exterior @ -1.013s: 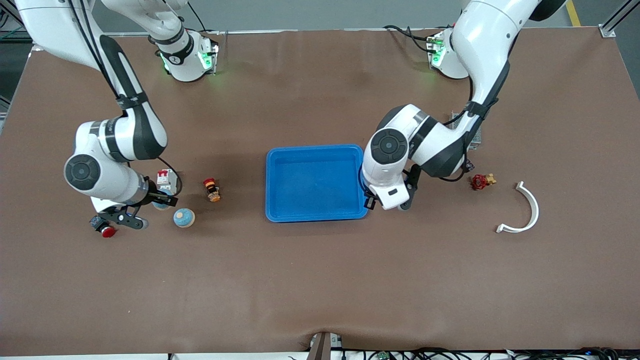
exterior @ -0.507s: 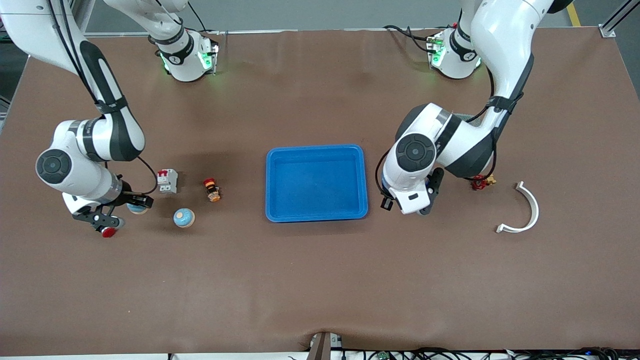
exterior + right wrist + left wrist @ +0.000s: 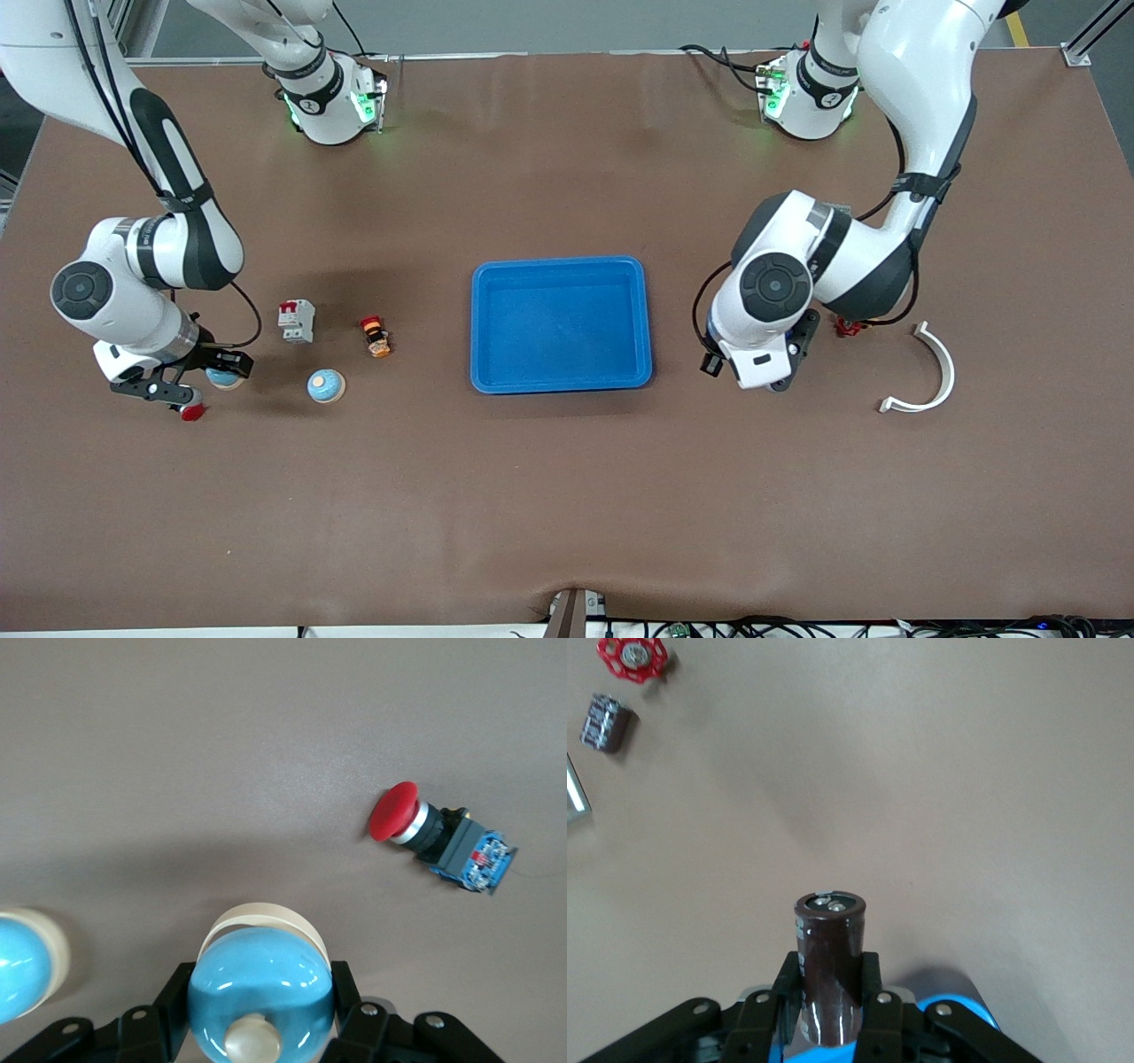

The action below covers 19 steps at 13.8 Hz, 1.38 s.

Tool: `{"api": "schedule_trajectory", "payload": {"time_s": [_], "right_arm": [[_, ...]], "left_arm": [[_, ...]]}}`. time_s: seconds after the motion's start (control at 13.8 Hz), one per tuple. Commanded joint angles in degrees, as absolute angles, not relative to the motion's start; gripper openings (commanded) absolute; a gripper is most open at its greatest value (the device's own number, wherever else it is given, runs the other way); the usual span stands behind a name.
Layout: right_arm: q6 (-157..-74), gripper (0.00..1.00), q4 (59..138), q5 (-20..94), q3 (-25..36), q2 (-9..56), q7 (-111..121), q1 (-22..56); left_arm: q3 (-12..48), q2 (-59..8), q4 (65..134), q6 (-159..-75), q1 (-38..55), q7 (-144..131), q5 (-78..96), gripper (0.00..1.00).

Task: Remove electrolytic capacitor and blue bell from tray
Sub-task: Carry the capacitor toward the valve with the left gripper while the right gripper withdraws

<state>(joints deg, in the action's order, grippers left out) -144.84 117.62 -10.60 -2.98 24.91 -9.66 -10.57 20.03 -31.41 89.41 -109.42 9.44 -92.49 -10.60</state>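
A dark brown cylindrical capacitor [image 3: 829, 970] stands upright between fingers; a glossy blue dome bell [image 3: 260, 995] sits likewise clamped.

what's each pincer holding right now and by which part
The left pincer grips the dark capacitor by its lower sides, terminals facing away. The right pincer clamps the blue bell across its dome's sides.

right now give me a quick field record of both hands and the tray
left hand: shut on capacitor, up over bare table beside the blue tray
right hand: shut on blue bell, up over the table by the red push button
blue tray: nothing in it
second bell: on table
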Motion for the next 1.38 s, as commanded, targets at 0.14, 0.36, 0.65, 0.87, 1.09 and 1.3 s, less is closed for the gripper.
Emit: {"api": "schedule_trajectory", "payload": {"time_s": [0.14,0.36,0.65,0.87,1.09,1.3], "right_arm": [[-147.74,0.0,118.04,-11.61,-4.13,28.47,-9.58,-13.71],[-147.57,0.0,117.86,-11.34,-4.31,28.74,-10.11,-13.71],[-146.96,0.0,117.51,-7.66,-4.39,28.83,-10.2,-13.19],[-146.87,0.0,116.98,-5.98,-4.48,29.27,-10.11,-13.27],[-143.72,0.0,114.88,-1.6,-4.48,29.88,-9.84,-12.48],[-141.24,0.0,112.85,0.79,-4.48,30.93,-9.76,-12.39]], "left_arm": [[19.86,-29.62,93.51,-108.81,6.26,-87.81,-10.1,0.0],[19.69,-29.71,95.53,-108.81,3.88,-84.47,-10.54,0.0],[19.77,-29.62,98.34,-108.98,0.27,-79.2,-13.7,0.0],[19.78,-29.88,100.28,-109.95,-1.58,-77.61,-17.13,0.0],[19.86,-30.06,100.98,-111.09,-3.95,-74.89,-17.93,0.0],[19.86,-30.41,101.25,-111.97,-4.83,-73.74,-17.93,0.0]]}}
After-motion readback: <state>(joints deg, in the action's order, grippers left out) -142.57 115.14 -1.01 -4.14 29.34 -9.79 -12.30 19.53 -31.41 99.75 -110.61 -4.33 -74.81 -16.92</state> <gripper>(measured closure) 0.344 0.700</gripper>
